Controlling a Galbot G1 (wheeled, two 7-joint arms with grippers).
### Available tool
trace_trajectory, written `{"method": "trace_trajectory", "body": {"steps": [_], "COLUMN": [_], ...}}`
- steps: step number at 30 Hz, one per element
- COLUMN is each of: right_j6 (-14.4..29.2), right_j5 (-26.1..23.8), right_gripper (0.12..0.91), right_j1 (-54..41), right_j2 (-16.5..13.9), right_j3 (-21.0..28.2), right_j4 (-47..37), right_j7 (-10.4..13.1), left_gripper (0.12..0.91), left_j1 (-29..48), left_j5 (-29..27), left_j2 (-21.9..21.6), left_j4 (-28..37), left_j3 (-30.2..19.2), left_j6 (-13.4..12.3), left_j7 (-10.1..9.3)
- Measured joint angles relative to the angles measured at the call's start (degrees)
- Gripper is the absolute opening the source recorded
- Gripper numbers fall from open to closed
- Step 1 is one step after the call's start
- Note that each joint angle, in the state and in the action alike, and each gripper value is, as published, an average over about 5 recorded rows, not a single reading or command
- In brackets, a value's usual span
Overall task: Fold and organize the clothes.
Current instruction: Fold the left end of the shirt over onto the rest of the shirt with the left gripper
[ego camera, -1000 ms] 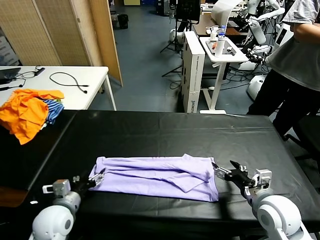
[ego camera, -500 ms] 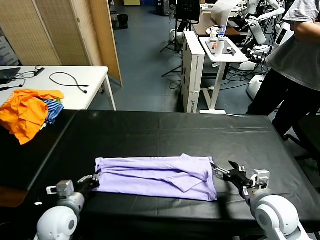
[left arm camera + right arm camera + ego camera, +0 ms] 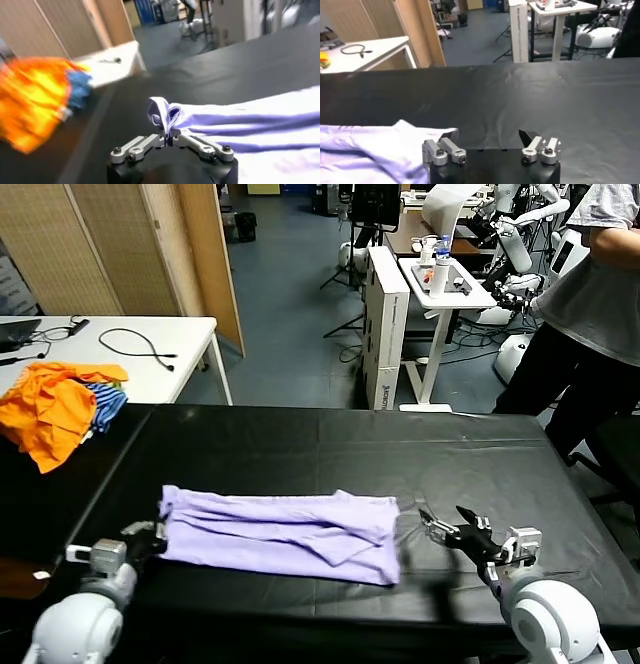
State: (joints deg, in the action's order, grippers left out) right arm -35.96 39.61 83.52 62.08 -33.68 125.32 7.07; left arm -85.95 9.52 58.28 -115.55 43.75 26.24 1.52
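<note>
Here we judge the main risk to be the thin fabric slipping from the left pincer (image 3: 170, 141), whose jaws are closed on only a small bunched corner of the pale lavender short-sleeved T-shirt (image 3: 280, 531); any drag on the black-covered desk (image 3: 330, 444) could free it. The shirt lies folded lengthwise along the near desk edge. The right pincer (image 3: 443, 533) stands wide, just right of the shirt's right end, holding nothing.

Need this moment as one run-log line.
left gripper: shut on T-shirt edge, dragging it left | right gripper: open, off shirt | shirt: on black table
</note>
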Motion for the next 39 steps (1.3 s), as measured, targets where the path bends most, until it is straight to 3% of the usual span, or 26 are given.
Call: {"method": "trace_trajectory", "body": {"steps": [5,9,12,16,19,23,39], "right_j6": [0.3,1.0,2.4,5.9,8.7,10.8,11.2], "right_j5": [-0.3,-0.8,-1.5,-3.3,-5.2,-6.8,-10.2], "right_gripper": [0.907,0.907,0.907,0.907,0.907,0.907,0.907], "right_j1": [1.6,3.0,4.1,6.0,7.7,10.2,13.9], "right_j2": [0.4,1.1,1.8,2.6,3.3,4.3,6.9], "right_j3": [-0.8,-1.4,-1.7,-2.4,-2.9,-3.3,-2.6], "right_j4": [1.1,2.2,2.9,3.4,3.7,4.8,6.4], "right_j7": [-0.1,-0.6,-1.6,-3.7,-4.8,-5.8,-5.6], "left_gripper": [0.188,0.188,0.188,0.188,0.188,0.188,0.188], "left_j1": [-1.3,-1.6,-1.5,-0.3,1.0,2.8,7.4], "left_j5": [-6.3,-5.3,0.9,14.0,22.2,27.2,26.0], "left_j2": [-2.6,-1.6,0.5,4.3,7.0,9.7,17.6], "left_j4": [-0.3,-2.4,-5.6,-10.6,-13.2,-14.2,-11.5], "left_j3": [1.6,1.1,-0.3,-3.3,-6.3,-10.5,-24.6], "left_j6": [-1.9,-0.5,2.7,6.8,8.2,8.7,8.6], "left_j7": [0.39,-0.31,-2.40,-5.71,-7.17,-7.57,-7.72]}}
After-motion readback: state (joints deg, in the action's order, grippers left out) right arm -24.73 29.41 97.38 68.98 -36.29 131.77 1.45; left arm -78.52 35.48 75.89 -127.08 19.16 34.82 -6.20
